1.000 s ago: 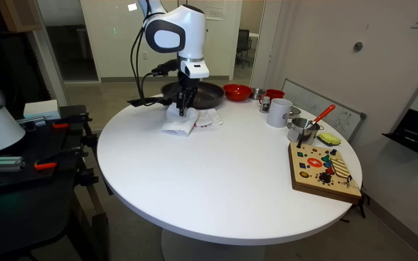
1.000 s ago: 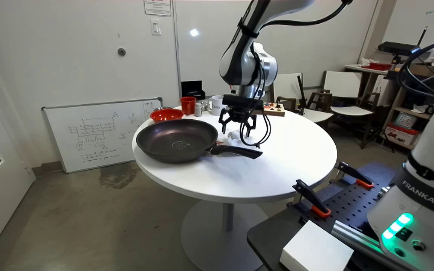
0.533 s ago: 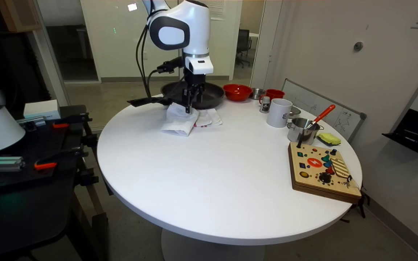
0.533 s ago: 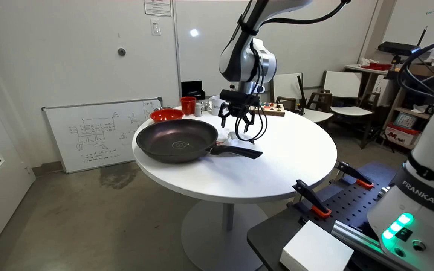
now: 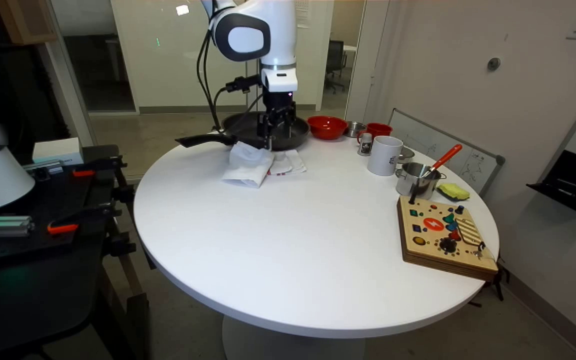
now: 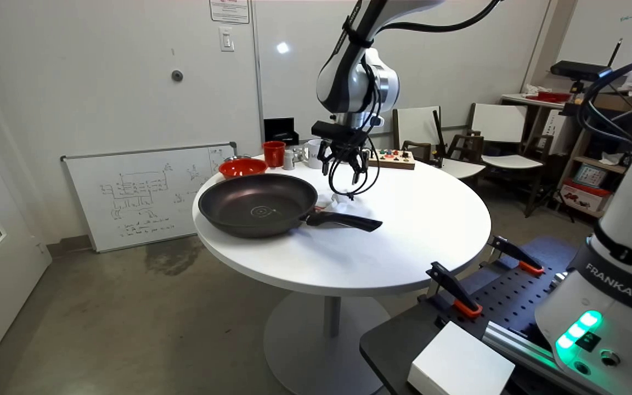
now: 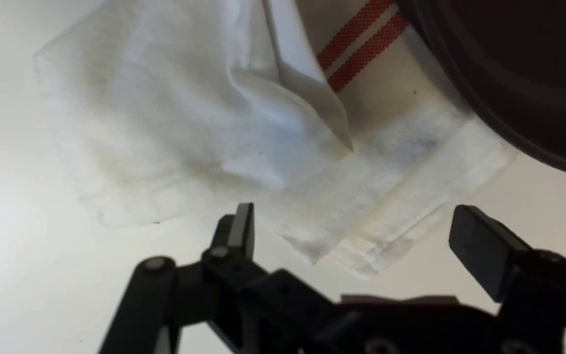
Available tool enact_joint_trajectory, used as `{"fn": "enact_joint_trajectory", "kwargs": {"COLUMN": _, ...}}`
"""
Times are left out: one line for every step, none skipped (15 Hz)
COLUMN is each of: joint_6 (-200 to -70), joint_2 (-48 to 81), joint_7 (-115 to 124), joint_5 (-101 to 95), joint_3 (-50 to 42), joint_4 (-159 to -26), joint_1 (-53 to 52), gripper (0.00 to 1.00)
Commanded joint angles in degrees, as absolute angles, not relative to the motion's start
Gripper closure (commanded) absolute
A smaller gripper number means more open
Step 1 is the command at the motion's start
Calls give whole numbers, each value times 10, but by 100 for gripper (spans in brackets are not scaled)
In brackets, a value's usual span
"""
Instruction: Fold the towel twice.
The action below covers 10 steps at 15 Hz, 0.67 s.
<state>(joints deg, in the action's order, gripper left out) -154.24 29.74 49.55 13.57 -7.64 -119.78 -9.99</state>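
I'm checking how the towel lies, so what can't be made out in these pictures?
Towel, wrist view: cut off by the top edge; the pan hides another part.
Towel, an exterior view: partly hidden behind the pan's handle.
Leaning whiteboard, an exterior view: writing too small to read.
Robot base, both exterior views: cut off by a side edge.

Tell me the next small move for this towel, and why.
I'd probably lower the open gripper toward the layered end of the towel. In the wrist view that end shows between the spread fingers, which hold nothing, and the top flap lies rumpled and askew, so the folding looks unfinished.
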Motion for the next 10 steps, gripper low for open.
{"fn": "enact_joint_trajectory", "kwargs": {"joint_6": -1483, "joint_2": 312, "joint_7": 543, "joint_5": 124, "joint_3": -76, "joint_4": -1155, "joint_1": -100, "gripper": 0}}
{"fn": "enact_joint_trajectory", "kwargs": {"joint_6": -1471, "joint_2": 312, "joint_7": 548, "joint_5": 124, "joint_3": -74, "joint_4": -1151, "joint_1": -98, "gripper": 0}}
{"fn": "enact_joint_trajectory", "kwargs": {"joint_6": -1464, "joint_2": 313, "joint_7": 552, "joint_5": 123, "joint_3": -73, "joint_4": -1148, "joint_1": -95, "gripper": 0}}
{"fn": "enact_joint_trajectory", "kwargs": {"joint_6": -1460, "joint_2": 315, "joint_7": 554, "joint_5": 122, "joint_3": -71, "joint_4": -1144, "joint_1": -93, "gripper": 0}}
{"fn": "enact_joint_trajectory", "kwargs": {"joint_6": -1457, "joint_2": 318, "joint_7": 551, "joint_5": 126, "joint_3": -67, "joint_4": -1140, "joint_1": -88, "gripper": 0}}
{"fn": "enact_joint_trajectory", "kwargs": {"joint_6": -1456, "joint_2": 322, "joint_7": 545, "joint_5": 131, "joint_3": -62, "joint_4": -1135, "joint_1": -82, "gripper": 0}}
{"fn": "enact_joint_trajectory", "kwargs": {"joint_6": -1455, "joint_2": 325, "joint_7": 541, "joint_5": 133, "joint_3": -58, "joint_4": -1130, "joint_1": -78, "gripper": 0}}
{"fn": "enact_joint_trajectory", "kwargs": {"joint_6": -1451, "joint_2": 332, "joint_7": 541, "joint_5": 135, "joint_3": -56, "joint_4": -1121, "joint_1": -74, "gripper": 0}}
{"fn": "enact_joint_trajectory", "kwargs": {"joint_6": -1441, "joint_2": 340, "joint_7": 539, "joint_5": 141, "joint_3": -51, "joint_4": -1108, "joint_1": -68, "gripper": 0}}
{"fn": "enact_joint_trajectory", "kwargs": {"joint_6": -1428, "joint_2": 350, "joint_7": 532, "joint_5": 150, "joint_3": -43, "joint_4": -1094, "joint_1": -58, "gripper": 0}}
